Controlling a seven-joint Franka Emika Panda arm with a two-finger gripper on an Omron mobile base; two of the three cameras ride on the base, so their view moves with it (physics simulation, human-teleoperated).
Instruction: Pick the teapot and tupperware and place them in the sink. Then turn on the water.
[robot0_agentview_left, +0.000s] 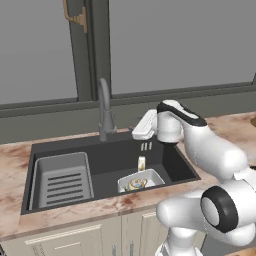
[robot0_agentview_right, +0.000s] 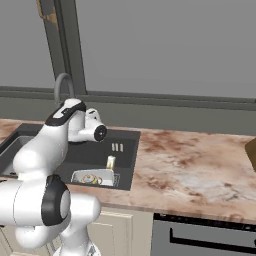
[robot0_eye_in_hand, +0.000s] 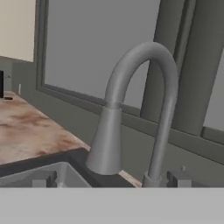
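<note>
White tupperware (robot0_agentview_left: 142, 179) hugs the sink (robot0_agentview_left: 165, 150) front edge.

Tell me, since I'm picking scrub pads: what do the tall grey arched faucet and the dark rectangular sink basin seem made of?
The tall grey arched faucet looks like brushed metal: even matte grey, soft shading, no sharp glints. The dark rectangular sink basin looks like matte composite or coated metal: flat charcoal, no reflections. The rendering leaves both open.
</note>
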